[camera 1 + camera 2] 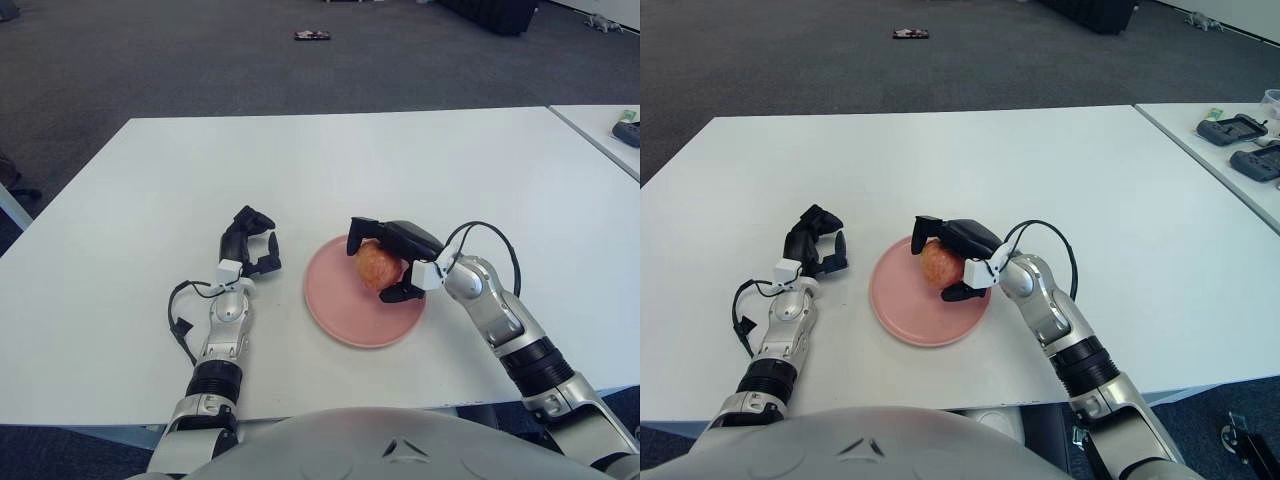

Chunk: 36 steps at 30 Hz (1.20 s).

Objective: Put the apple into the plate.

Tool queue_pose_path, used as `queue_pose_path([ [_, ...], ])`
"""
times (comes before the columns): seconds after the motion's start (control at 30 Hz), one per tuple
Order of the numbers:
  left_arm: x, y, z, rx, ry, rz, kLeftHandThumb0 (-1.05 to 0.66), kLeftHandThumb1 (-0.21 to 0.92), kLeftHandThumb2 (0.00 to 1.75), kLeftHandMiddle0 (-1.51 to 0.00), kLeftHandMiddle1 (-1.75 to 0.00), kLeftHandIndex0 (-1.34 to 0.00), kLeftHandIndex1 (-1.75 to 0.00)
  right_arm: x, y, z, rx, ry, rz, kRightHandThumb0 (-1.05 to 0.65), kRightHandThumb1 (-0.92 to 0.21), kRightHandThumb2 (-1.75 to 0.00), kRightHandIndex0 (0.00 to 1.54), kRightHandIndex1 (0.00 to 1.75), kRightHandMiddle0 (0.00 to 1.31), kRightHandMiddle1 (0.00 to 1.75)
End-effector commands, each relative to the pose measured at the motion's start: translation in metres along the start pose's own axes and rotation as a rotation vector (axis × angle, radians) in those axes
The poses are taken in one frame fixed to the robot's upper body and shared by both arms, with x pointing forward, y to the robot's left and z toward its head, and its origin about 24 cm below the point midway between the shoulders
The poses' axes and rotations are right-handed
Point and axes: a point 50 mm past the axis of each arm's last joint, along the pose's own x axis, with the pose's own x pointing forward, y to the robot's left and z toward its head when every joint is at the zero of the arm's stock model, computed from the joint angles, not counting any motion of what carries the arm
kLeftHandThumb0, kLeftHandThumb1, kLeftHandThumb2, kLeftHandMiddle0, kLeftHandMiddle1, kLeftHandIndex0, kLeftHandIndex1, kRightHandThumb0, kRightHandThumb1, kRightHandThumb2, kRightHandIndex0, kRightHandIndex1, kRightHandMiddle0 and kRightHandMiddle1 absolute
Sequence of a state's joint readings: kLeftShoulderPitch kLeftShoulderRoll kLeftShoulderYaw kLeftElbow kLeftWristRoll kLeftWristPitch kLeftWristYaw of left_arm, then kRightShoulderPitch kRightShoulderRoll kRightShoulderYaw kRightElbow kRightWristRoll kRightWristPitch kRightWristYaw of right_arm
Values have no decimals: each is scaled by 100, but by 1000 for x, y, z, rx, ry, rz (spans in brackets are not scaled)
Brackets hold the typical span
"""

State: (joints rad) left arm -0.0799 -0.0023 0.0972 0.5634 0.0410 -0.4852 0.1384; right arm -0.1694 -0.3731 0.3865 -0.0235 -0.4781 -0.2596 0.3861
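**Apple in grasp, over plate**

Right hand (385,262) closed around apple (374,266), black fingers (358,232) wrapped over top and far side, thumb under near side. Apple reddish-yellow, positioned over upper right part of pink plate (345,310). Possibly touching plate surface, can't confirm contact from either eye view. Plate flat on white table (300,160), near front edge, between the two arms. Right forearm angled in from lower right, black cable looped above wrist. Left hand (250,243) just left of plate, not touching it, fingers curled loosely, holding nothing. Dark devices (1240,145) on neighbouring table at far right. Small dark item (312,36) on carpet beyond table, too small to identify.
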Motion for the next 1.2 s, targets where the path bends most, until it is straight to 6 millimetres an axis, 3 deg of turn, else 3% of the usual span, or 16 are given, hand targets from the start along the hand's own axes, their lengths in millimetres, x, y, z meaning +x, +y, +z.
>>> queue_pose_path([
  [0.0,-21,4,-29,18,159,15,-51,25,141,-130,-175,-67,-175,-2,-2,2,-44,-14,10,-38,-26,-124,8,112,7,134],
  [0.07,-21,4,-29,15,157,16,-50,25,141,-130,-175,-66,-175,-2,-1,2,-60,-21,12,-43,-26,-123,4,98,4,124],
  [0.13,-21,4,-29,8,154,18,-50,25,141,-129,-175,-66,-175,-3,0,2,-86,-32,15,-50,-31,-117,2,70,1,104],
  [0.17,-21,4,-29,4,152,17,-50,25,141,-129,-175,-66,-175,-3,1,2,-101,-37,17,-52,-32,-116,1,64,1,100],
  [0.27,-21,4,-29,0,148,16,-51,25,141,-130,-175,-67,-175,-4,2,2,-119,-46,21,-58,-39,-109,0,29,0,68],
  [0.4,-21,4,-29,3,146,13,-51,24,142,-131,-175,-67,-175,-5,3,1,-131,-55,29,-60,-43,-106,0,8,0,40],
  [0.63,-21,4,-29,-5,155,23,-52,23,144,-131,-175,-69,-175,-7,4,2,-137,-68,45,-65,-46,-102,0,0,0,9],
  [1.0,-20,5,-29,5,157,18,-51,24,142,-129,-175,-67,-175,-8,4,3,-156,-80,51,-69,-46,-98,0,0,0,1],
  [1.17,-20,5,-29,4,155,18,-51,25,142,-130,-175,-67,-175,-9,3,4,-143,-80,23,-78,-52,-87,0,0,0,0],
])
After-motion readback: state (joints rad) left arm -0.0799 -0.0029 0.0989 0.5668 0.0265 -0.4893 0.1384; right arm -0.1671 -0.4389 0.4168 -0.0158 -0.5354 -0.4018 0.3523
